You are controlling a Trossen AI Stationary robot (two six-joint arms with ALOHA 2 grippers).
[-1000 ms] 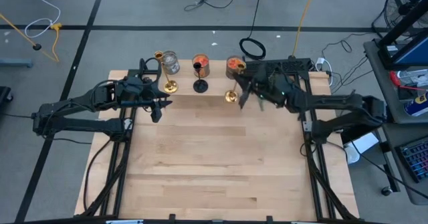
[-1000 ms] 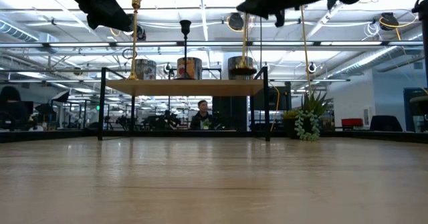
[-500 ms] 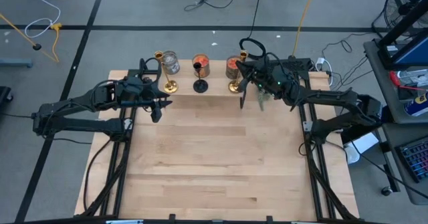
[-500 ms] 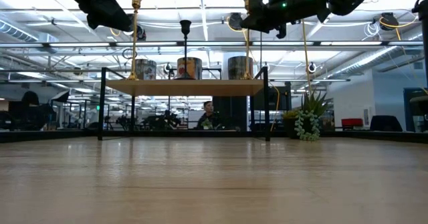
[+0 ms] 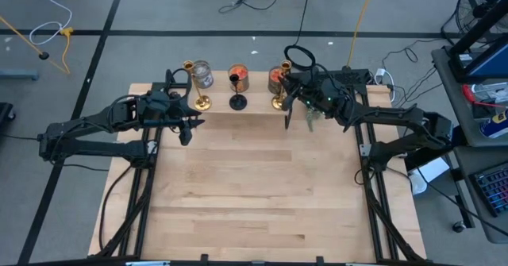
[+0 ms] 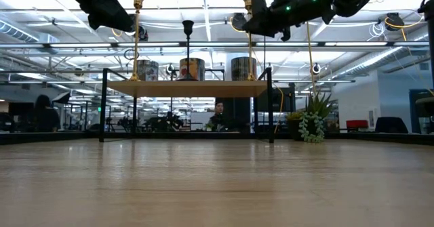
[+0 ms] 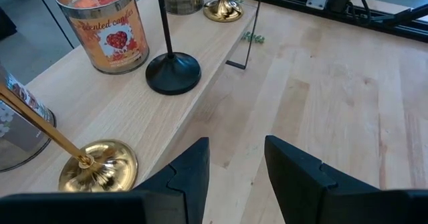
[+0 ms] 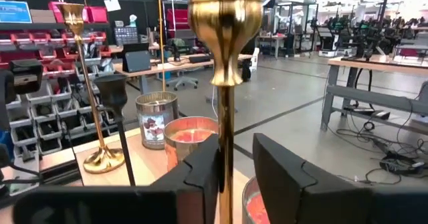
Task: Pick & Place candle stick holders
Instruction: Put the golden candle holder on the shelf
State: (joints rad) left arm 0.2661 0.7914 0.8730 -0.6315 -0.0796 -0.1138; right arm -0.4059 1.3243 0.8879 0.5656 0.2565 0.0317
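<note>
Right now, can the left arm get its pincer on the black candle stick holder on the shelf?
Probably yes. The left pincer is open and empty just in front of the shelf, and the black candle stick holder stands near the front edge with nothing between them. The gold holder beside it is close.

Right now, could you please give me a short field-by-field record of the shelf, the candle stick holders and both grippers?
shelf: raised wooden shelf at the table's far edge
gold holder, left: upright on shelf
black holder: upright, middle of shelf
gold holder, right: base on shelf, stem between right gripper's fingers
jars: three behind the holders
right gripper: around right gold holder's stem
left gripper: open, empty, near the shelf's front edge
</note>
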